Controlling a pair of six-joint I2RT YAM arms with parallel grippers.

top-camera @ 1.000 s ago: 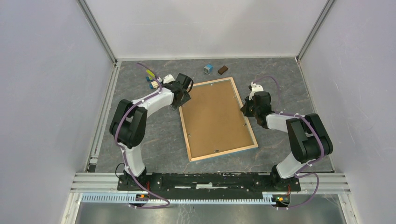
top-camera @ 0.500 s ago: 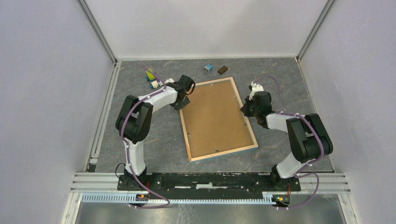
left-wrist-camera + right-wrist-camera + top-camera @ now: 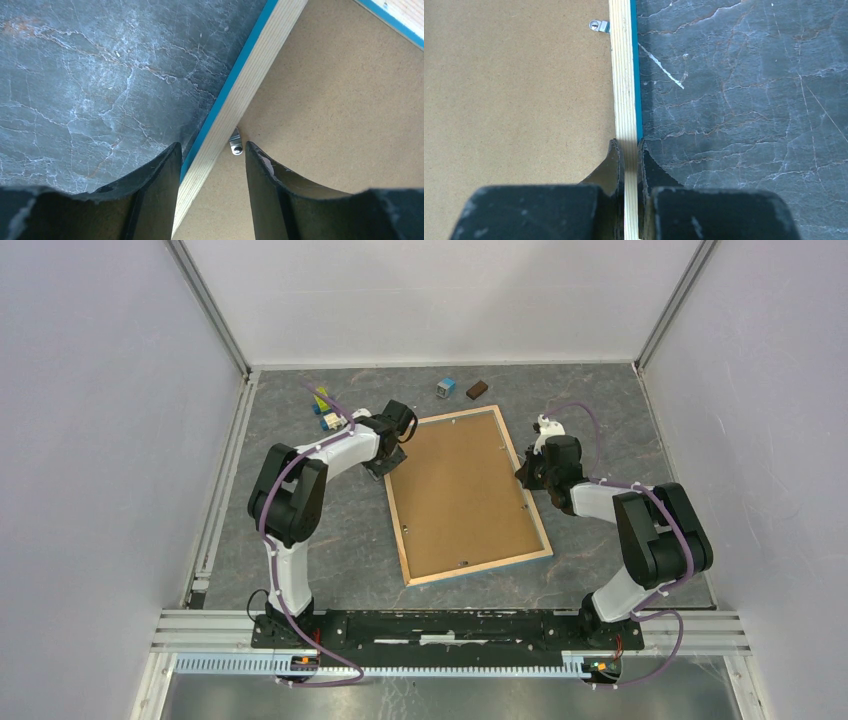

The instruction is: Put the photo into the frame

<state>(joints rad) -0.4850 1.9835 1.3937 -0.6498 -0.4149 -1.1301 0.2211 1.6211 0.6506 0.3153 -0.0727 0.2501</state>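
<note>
Frame [image 3: 480, 569] is laid back-up mid-table, long axis near to far, brown backing board [image 3: 460, 495] filling it; no photo is seen. Its right rail is pinched by the right gripper [image 3: 630, 145]; the left rail is straddled by the spread left gripper [image 3: 212, 150], beside a metal clip [image 3: 235, 145].

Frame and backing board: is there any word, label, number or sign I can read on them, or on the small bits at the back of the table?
Frame: no text, bare wood with a blue edge.
Backing board: no text, plain brown.
Metal clip: no stamp readable.
Blue block, brown block: too small to tell.
Nothing legible in any view.
</note>
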